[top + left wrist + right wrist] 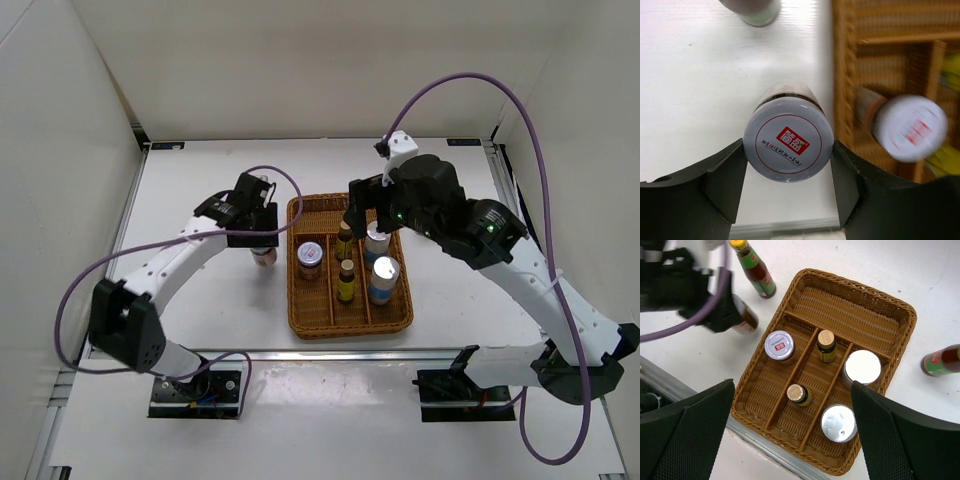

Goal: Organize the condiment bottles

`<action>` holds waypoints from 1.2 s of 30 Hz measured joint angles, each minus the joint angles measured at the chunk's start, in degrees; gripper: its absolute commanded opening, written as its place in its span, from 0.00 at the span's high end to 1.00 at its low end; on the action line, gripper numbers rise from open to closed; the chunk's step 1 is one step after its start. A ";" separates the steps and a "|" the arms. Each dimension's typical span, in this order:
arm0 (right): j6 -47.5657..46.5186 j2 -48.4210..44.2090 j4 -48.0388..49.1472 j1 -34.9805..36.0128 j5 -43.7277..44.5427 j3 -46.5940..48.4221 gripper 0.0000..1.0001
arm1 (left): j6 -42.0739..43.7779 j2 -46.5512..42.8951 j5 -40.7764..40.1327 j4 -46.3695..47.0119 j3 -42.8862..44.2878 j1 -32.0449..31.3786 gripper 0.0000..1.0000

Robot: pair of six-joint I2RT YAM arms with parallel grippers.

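Note:
My left gripper [788, 152] is shut on a short jar [788, 131] with a red and white lid, just left of the wicker tray [296, 300]; the top view shows that jar [264, 256] under the gripper [258, 238]. My right gripper [792, 385] is open and empty, high above the tray [875, 300]. The tray holds a second jar [779, 346], two small brown bottles [826, 345] [799, 394] and two silver-topped cylinders [862, 367] [838, 423]. One tall yellow-capped bottle [755, 271] stands left of the tray. Another [942, 361] stands to its right.
White walls close the table in at the back and both sides. A metal rail [330, 352] runs along the near edge in front of the tray. Purple cables loop from both arms. My right arm [440, 205] hangs over the back of the tray.

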 measured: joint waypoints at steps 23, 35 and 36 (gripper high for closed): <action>-1.60 -3.04 -3.30 -0.66 8.02 -0.22 0.00 | -8.46 -6.80 4.04 -6.10 -1.11 -23.34 0.84; -0.87 -3.23 -3.96 -1.07 13.27 -3.98 0.00 | -8.87 -0.11 2.49 -0.17 -1.99 -23.26 0.05; -0.83 -2.80 -4.00 -1.62 13.84 -4.00 0.00 | -9.03 -0.22 2.45 0.17 -1.95 -23.26 0.00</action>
